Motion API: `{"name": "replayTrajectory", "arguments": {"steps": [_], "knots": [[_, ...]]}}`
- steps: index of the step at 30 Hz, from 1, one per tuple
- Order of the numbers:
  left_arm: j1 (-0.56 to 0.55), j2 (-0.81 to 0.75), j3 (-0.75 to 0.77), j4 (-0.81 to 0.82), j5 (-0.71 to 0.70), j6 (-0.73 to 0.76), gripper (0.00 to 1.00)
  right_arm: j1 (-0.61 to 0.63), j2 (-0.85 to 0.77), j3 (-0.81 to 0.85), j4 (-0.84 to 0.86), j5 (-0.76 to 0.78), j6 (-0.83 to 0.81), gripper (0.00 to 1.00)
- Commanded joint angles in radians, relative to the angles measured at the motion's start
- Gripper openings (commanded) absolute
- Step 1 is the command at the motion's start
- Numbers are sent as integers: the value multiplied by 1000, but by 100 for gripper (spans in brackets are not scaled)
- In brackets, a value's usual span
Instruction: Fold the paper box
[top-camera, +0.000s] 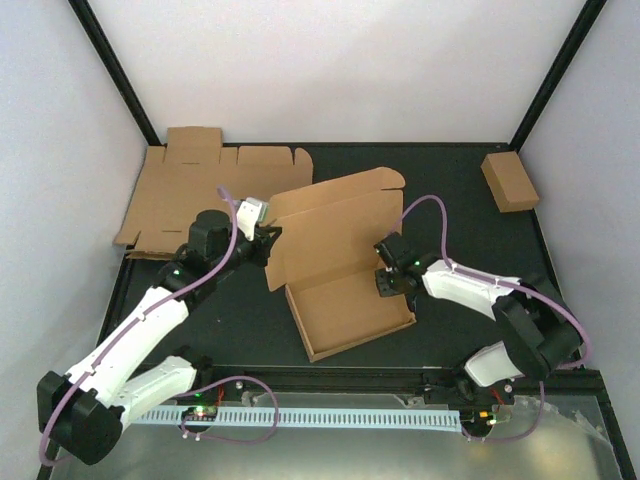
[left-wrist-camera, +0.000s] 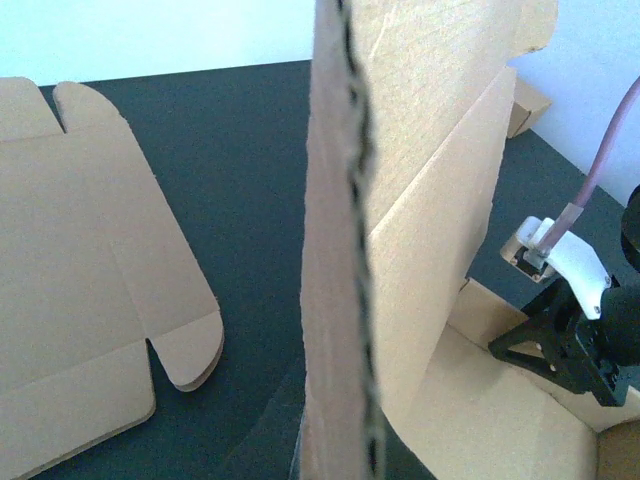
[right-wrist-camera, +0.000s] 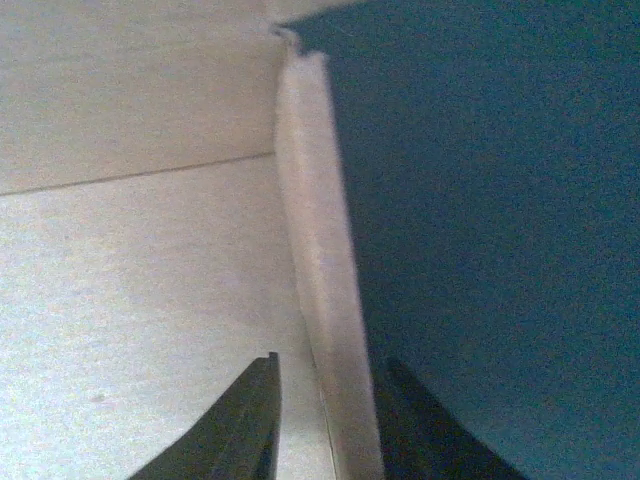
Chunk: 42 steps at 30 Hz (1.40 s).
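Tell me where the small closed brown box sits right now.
In the top view, the small closed box lies at the far right corner of the table, well apart from the paper box standing open mid-table.

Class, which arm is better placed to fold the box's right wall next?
Right: the right gripper straddles that wall of the paper box; the left gripper clamps the lid's opposite edge.

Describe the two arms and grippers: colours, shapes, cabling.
Matching pair. The left arm and right arm have white shells on the long links and black joint housings. The left gripper and right gripper are black, with tapered fingers. A mauve cable runs along each arm and loops free near the wrist.
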Motion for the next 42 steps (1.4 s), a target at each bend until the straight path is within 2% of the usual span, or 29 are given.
{"name": "replayTrajectory", "arguments": {"steps": [1, 7, 13, 14, 15, 17, 23, 25, 36, 38, 40, 41, 42], "knots": [[3, -24, -6, 35, -4, 11, 2, -1, -25, -20, -1, 21, 30, 24], [3, -23, -5, 47, 32, 15, 2, 11, -39, -20, -22, 69, 53, 3], [3, -47, -12, 45, 23, 15, 3, 24, -62, -17, -27, 104, 68, 2], [4, -54, -14, 45, 22, 13, 3, 23, -66, -15, -28, 103, 67, 13], [3, -61, -19, 47, 21, 12, 3, 24, -70, -12, -29, 101, 67, 27], [3, -81, -30, 48, 10, 4, 2, 23, -86, -8, -32, 91, 69, 47], [2, -159, -85, 47, -41, -17, 2, 21, -188, 4, -92, 98, 126, 81], [1, -189, -104, 46, -42, -33, 3, 19, -228, 11, -128, 118, 160, 88], [-40, -363, -222, 17, -36, -268, 6, 12, -481, 11, -391, 132, 434, 91], [-56, -387, -235, 5, -39, -299, 8, 11, -524, -8, -426, 117, 490, 96], [-71, -402, -244, -5, -37, -314, 17, 12, -553, -31, -446, 84, 522, 96], [-76, -409, -243, -12, -33, -315, 29, 12, -564, -40, -454, 67, 539, 96], [-76, -413, -238, -21, -28, -314, 49, 12, -573, -50, -462, 56, 553, 96]]}}
